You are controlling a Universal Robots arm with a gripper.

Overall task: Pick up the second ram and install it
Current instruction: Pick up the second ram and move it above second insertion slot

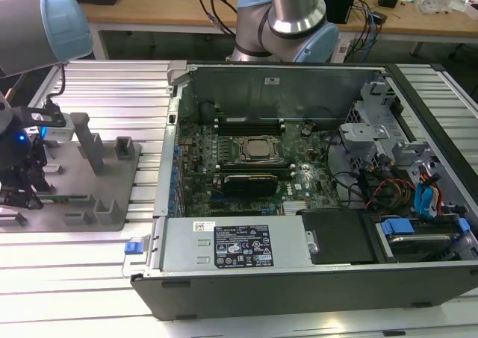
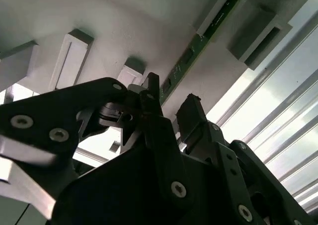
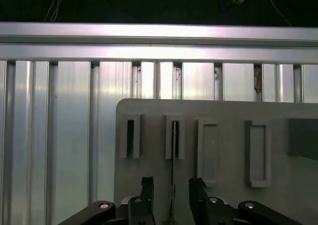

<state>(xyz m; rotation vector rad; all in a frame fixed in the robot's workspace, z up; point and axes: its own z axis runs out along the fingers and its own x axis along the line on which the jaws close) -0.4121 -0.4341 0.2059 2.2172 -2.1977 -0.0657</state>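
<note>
- I see the gripper (image 3: 171, 184) in the first wrist view with its jaws set narrowly apart, holding nothing.
- The ram (image 2: 191, 56) runs edge-up between the two fingers (image 3: 147, 185). There is a thin gap on each side, so neither finger touches it.
- In the second wrist view the ram is a green strip seated in slotted blocks of the grey holder (image 1: 112, 181).
- The holder lies flat at the exterior view's left, in the lower half of the frame. Its upright posts stand to the right of the gripper.
- The table (image 1: 75, 263) is ribbed aluminium, bright and glaring under the light, with long grooves running across it.
- In the first wrist view the grooves end at a rail, and beyond it the room is dark.
- An open case (image 1: 261, 286) sits in the middle of the exterior view, just to the right of the holder, with its board (image 1: 202, 159) exposed.
- The arm's base (image 1: 291, 10) stands at the top centre of the frame, behind the case.
- A wooden desk (image 1: 149, 10) runs along the top edge of the frame, with cables (image 1: 209, 2) trailing over it.
</note>
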